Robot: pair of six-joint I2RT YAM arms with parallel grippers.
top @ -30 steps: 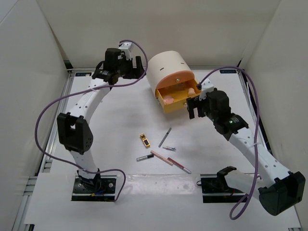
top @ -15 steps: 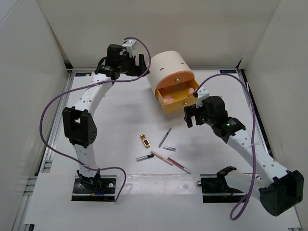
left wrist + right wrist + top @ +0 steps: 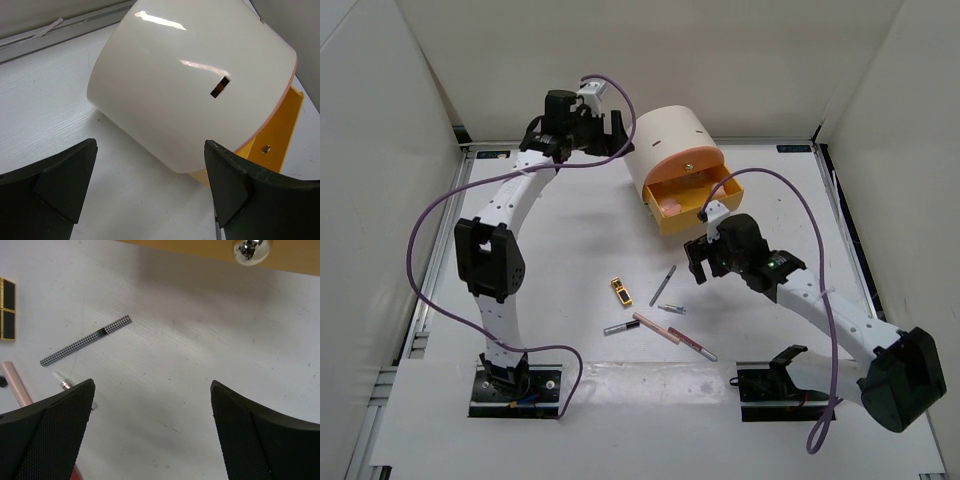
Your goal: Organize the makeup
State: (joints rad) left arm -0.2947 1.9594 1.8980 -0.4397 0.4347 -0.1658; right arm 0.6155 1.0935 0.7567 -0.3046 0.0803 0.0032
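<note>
Your right end effector is spread wide and holds nothing. In its wrist view the two fingers frame only bare table. It hangs just in front of the cream box, close to the face of the open orange drawer, whose silver knob shows at the top edge of that view.

Your left end effector is also wide open and empty, close against the box's rear left side. Its wrist view shows the box's curved wall beyond the fingers, but you can't tell whether they touch it.

The makeup lies loose on the white table, well in front of the box:
- The checkered pencil is nearest the box.
- The gold lipstick lies just to the left of the pencil.
- A small silver piece lies further out from the box than the pencil.
- A black-capped tube lies beyond that.
- Two pink tubes lie farthest from the box.

None of these is touched by either end effector.

Plain white walls close the table in on three sides.

Your left arm rises from its base, bends at a black elbow and stretches far back to the box. Your right arm runs low and diagonal from its base toward the drawer. A purple cable loops along each arm.
</note>
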